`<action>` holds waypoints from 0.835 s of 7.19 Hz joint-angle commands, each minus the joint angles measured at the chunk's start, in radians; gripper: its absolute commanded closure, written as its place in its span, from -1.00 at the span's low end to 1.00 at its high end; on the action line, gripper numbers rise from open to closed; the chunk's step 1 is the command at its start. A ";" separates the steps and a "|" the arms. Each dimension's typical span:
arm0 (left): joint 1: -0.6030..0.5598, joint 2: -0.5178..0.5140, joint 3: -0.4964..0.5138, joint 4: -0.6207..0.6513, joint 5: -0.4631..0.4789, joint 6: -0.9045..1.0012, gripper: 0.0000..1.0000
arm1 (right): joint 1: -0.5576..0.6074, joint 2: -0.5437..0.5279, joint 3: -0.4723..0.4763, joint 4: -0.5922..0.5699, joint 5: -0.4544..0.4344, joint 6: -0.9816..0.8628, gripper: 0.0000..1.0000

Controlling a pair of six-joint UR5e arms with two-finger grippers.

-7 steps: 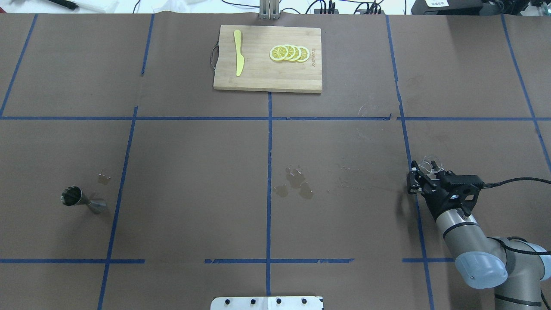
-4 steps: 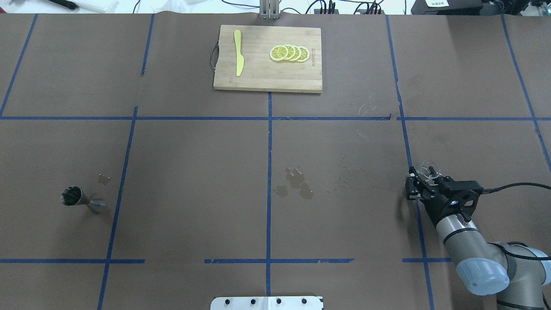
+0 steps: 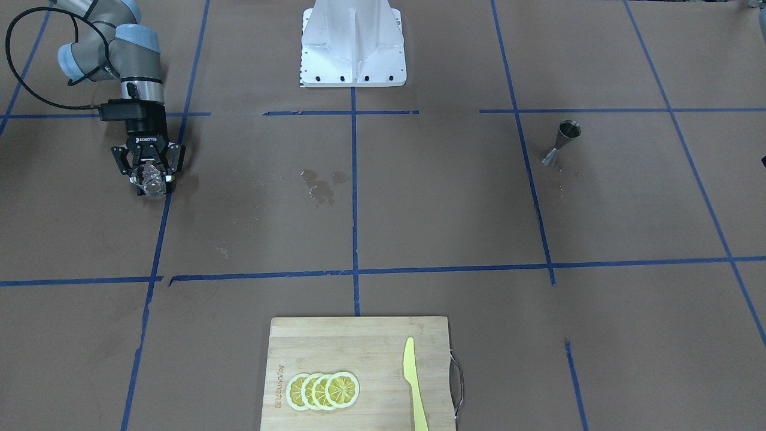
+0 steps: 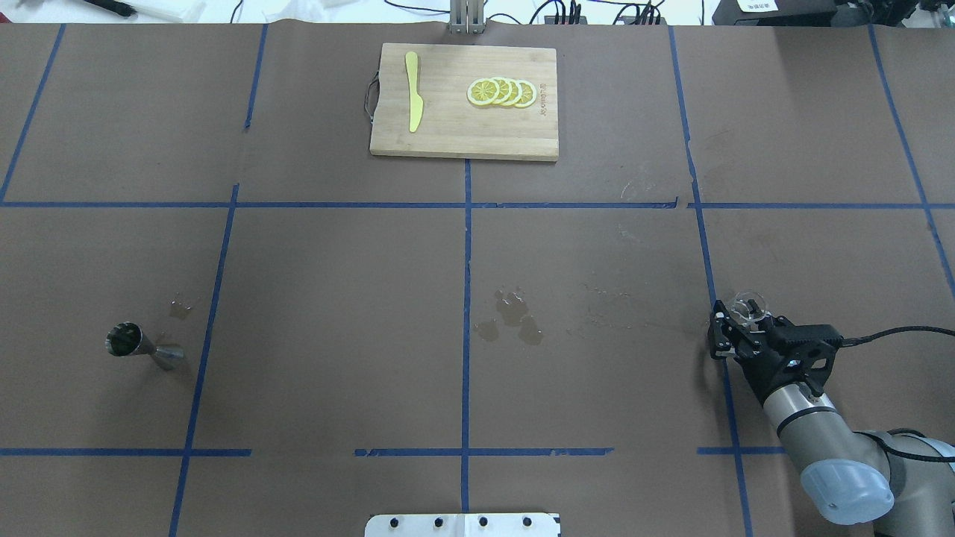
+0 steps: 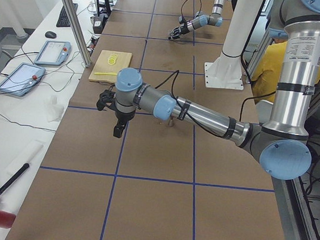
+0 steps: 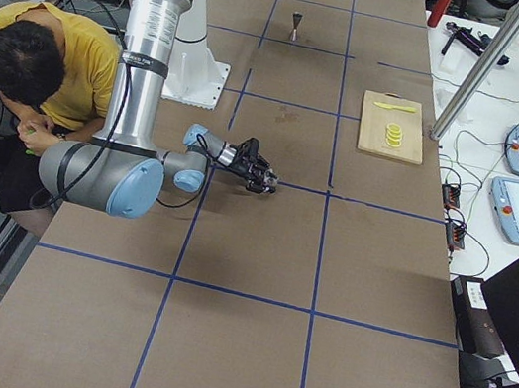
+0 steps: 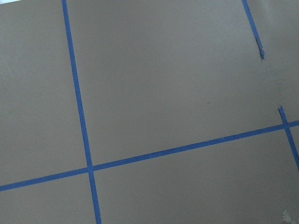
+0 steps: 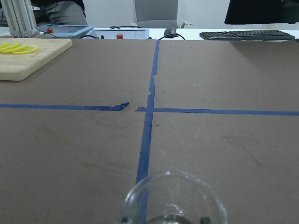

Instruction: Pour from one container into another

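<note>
The clear glass cup (image 4: 746, 307) sits between the fingers of my right gripper (image 4: 737, 319), which is shut on it at the table's right side, low over a blue tape line. In the front view the cup (image 3: 150, 183) shows at the gripper's tips. Its rim (image 8: 174, 199) fills the bottom of the right wrist view. The steel jigger (image 4: 142, 345) stands upright far off at the table's left, also seen as the jigger (image 3: 560, 143). My left gripper (image 5: 103, 101) shows only in the left side view; it is open and empty.
Small wet puddles (image 4: 513, 319) lie at the table's middle. A wooden cutting board (image 4: 448, 134) at the far centre carries lemon slices (image 4: 501, 92) and a yellow knife (image 4: 412, 91). Blue tape lines grid the brown table. A person sits beside the robot base (image 6: 36, 64).
My right gripper, with the glass cup in it, has shifted a little toward the robot's side of the table. The jigger has not moved.
</note>
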 commanded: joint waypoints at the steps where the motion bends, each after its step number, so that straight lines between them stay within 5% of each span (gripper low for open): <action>1: 0.000 0.000 0.000 -0.001 0.000 0.000 -1.00 | -0.013 -0.006 0.002 0.004 -0.005 0.002 1.00; 2: 0.000 0.000 0.000 0.001 0.000 0.000 -1.00 | -0.016 -0.006 0.002 0.004 -0.006 0.002 0.91; 3: 0.000 0.000 0.001 -0.001 0.000 0.000 -1.00 | -0.017 -0.006 0.006 0.004 -0.008 0.002 0.48; 4: 0.000 0.000 0.000 -0.001 0.000 0.000 -1.00 | -0.017 -0.007 0.018 0.004 -0.008 0.002 -0.04; 5: 0.000 0.000 -0.002 -0.001 0.000 0.000 -1.00 | -0.019 -0.007 0.028 0.004 -0.012 0.002 -0.99; 6: 0.000 0.000 -0.003 0.001 0.000 -0.003 -1.00 | -0.024 -0.007 0.031 0.004 -0.014 0.002 -1.00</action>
